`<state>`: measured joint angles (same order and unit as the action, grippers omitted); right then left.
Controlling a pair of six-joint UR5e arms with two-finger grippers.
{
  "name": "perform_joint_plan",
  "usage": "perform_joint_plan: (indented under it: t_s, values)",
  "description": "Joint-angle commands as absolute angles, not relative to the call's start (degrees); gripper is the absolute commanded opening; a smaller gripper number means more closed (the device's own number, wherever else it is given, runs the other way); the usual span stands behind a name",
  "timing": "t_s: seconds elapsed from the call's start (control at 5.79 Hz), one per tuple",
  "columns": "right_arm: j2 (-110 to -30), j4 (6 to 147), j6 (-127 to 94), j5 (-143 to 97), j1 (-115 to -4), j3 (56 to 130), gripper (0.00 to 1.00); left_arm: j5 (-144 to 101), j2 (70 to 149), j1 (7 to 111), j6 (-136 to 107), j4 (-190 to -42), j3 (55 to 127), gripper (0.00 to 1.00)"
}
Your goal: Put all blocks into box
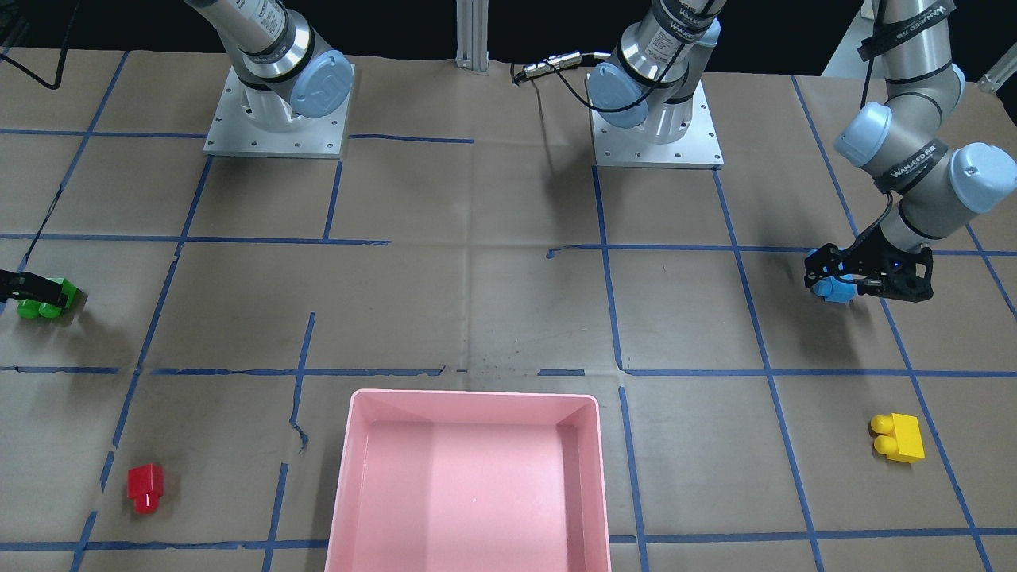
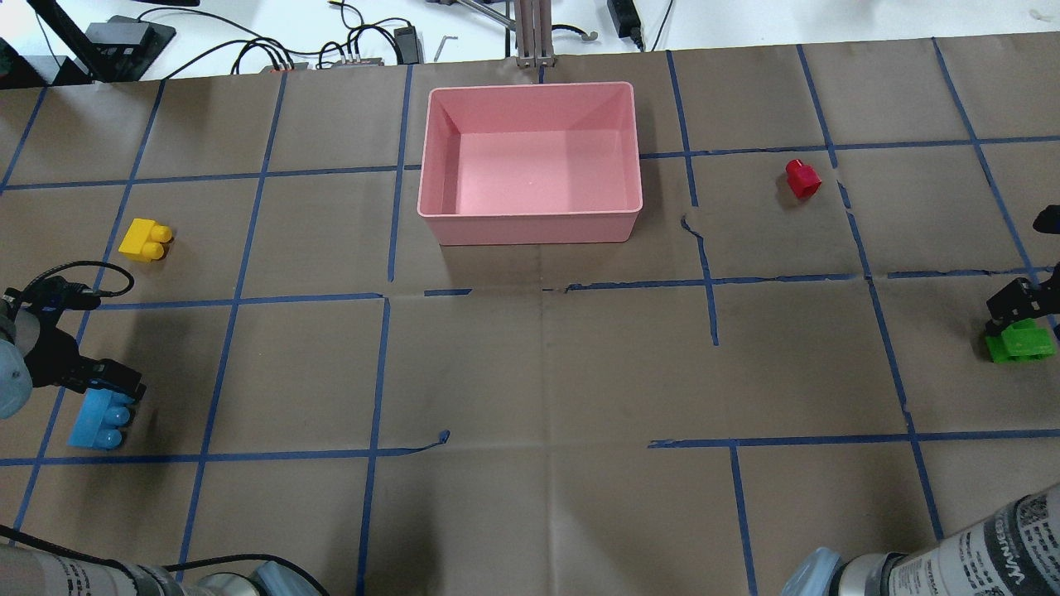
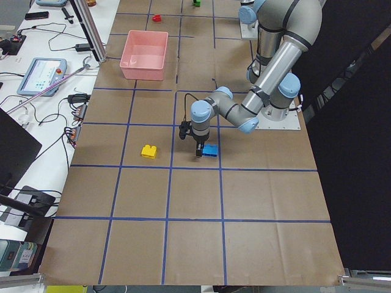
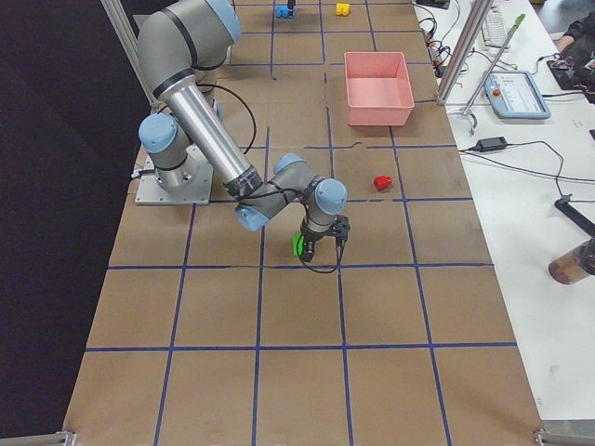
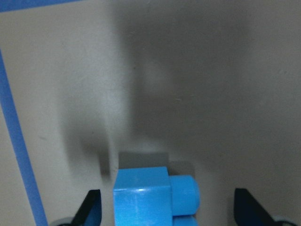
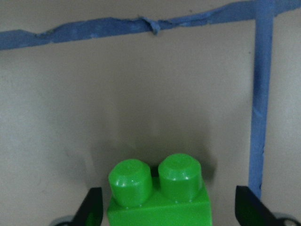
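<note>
The light-blue block [image 2: 98, 418] lies on the table at the left edge. My left gripper [image 2: 112, 387] is low over it and open; in the left wrist view the fingers [image 5: 91, 209] stand apart on either side of the block [image 5: 146, 197]. The green block [image 2: 1020, 341] lies at the right edge, and my right gripper [image 2: 1023, 310] is open astride it [image 6: 157, 197]. The yellow block [image 2: 145, 241] and the red block [image 2: 802, 178] lie loose on the table. The pink box [image 2: 530, 225] stands far centre, with nothing in it.
The brown paper table is marked with a blue tape grid. Both arm bases [image 1: 278, 119] stand at the robot side. Cables and devices [image 2: 273, 54] lie beyond the far edge behind the box.
</note>
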<state>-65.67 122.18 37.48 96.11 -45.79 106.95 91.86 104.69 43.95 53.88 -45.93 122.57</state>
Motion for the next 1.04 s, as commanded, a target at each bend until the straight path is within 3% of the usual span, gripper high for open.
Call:
perform_joint_plan:
  t_s: [0.0,0.17,0.35,0.52,0.86]
  values:
    - [-65.2,122.3,37.2,96.0,-45.8,106.9,0.97,92.5,105.6,43.9,53.8,-46.0,122.5,0.99]
    - [-65.3,122.2,37.0,95.9,-45.8,106.9,0.83,94.5,106.3,43.9,53.7,-46.0,122.5,0.99]
    - [-65.3,122.1,37.1,95.9,-46.1,106.9,0.62,94.6,106.3,43.9,53.4,-45.9,122.5,0.96]
    - [-65.4,122.0,37.2,95.9,-46.1,106.9,0.47,94.6,106.3,43.9,53.2,-46.1,122.7,0.86]
    - [-66.0,121.4,37.2,95.5,-48.1,102.9,0.45,95.9,106.1,43.9,50.5,-46.1,122.7,0.04]
